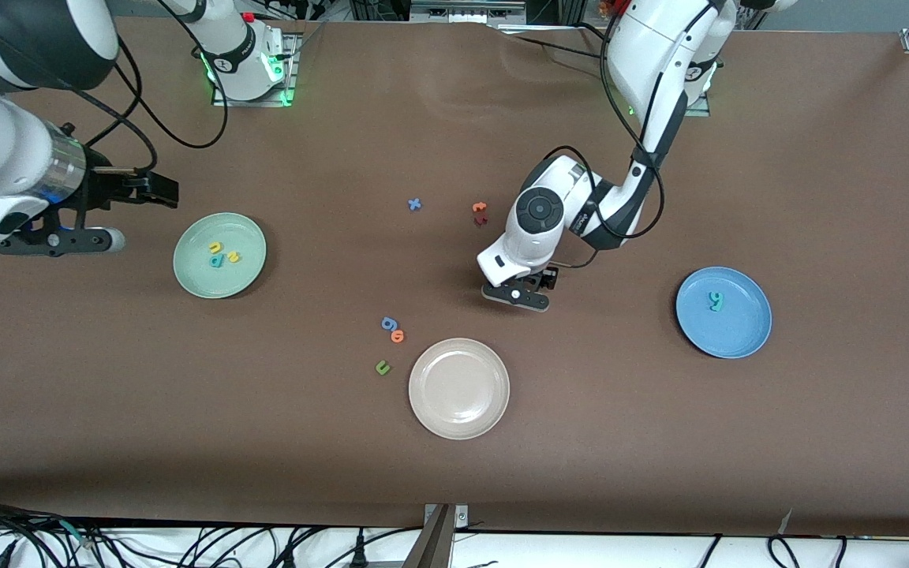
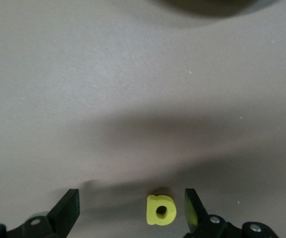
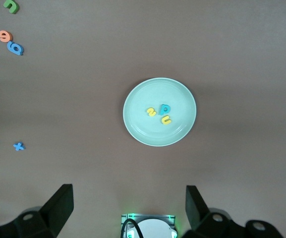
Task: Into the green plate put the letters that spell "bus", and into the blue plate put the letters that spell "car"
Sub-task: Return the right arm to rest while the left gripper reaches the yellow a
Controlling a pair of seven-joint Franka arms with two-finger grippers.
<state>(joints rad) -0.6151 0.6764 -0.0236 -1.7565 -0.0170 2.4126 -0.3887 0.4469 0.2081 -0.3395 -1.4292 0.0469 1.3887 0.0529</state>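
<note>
The green plate [image 1: 218, 255] [image 3: 159, 112] lies toward the right arm's end and holds a teal b [image 3: 165, 108], a yellow u [image 3: 167, 120] and a yellow s [image 3: 151, 112]. The blue plate [image 1: 723, 312] lies toward the left arm's end with teal foam [image 1: 714, 300] in it; which letters these are I cannot tell. My left gripper [image 1: 521, 296] [image 2: 131, 193] is low over the table, open. A yellow a [image 2: 160, 209] lies flat between its fingers, close to one of them and not touching it. My right gripper [image 1: 161, 189] [image 3: 128, 188] waits open and empty, high up beside the green plate.
A beige plate [image 1: 458, 388] lies nearer the front camera than the left gripper. Beside it are a blue g [image 1: 389, 323], an orange piece [image 1: 398, 337] and a green u [image 1: 382, 367]. A blue x [image 1: 414, 204] and orange and dark red letters [image 1: 479, 213] lie farther back.
</note>
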